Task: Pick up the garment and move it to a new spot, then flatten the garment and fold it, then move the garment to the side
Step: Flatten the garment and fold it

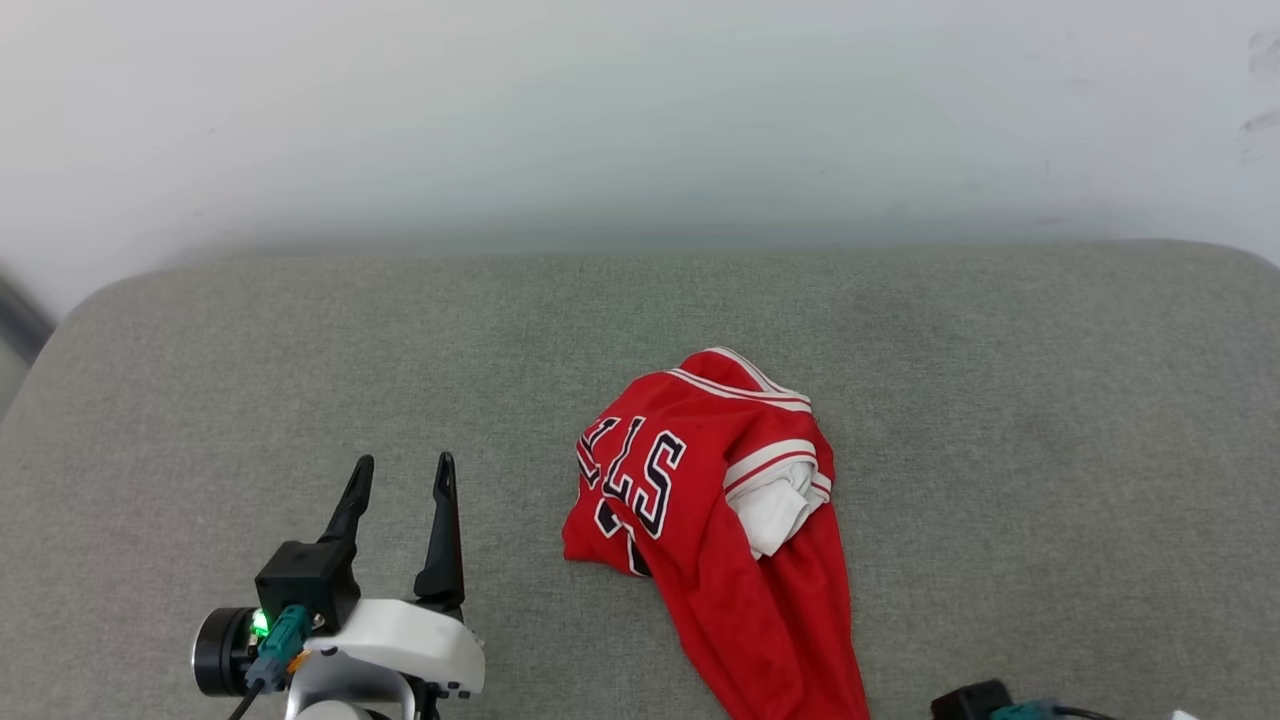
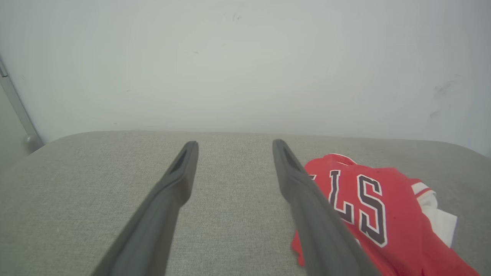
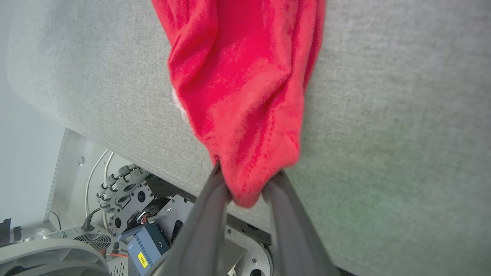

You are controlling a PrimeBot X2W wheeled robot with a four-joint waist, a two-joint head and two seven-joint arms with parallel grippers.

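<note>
Our right gripper (image 3: 247,186) is clamped on the tail of the crumpled red basketball jersey (image 1: 700,490), which trails from the head view's centre to its lower right, while our left gripper (image 1: 400,472) stands spread at lower left.

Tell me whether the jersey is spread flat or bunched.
Bunched: the jersey lies crumpled, lettering creased, white lining poking out, one end pinched by the right gripper.

the garment (image 1: 720,560), centre frame, bears black white-outlined letters "lls"; a yellow label (image 3: 142,260), lower left, is too small to read.
</note>
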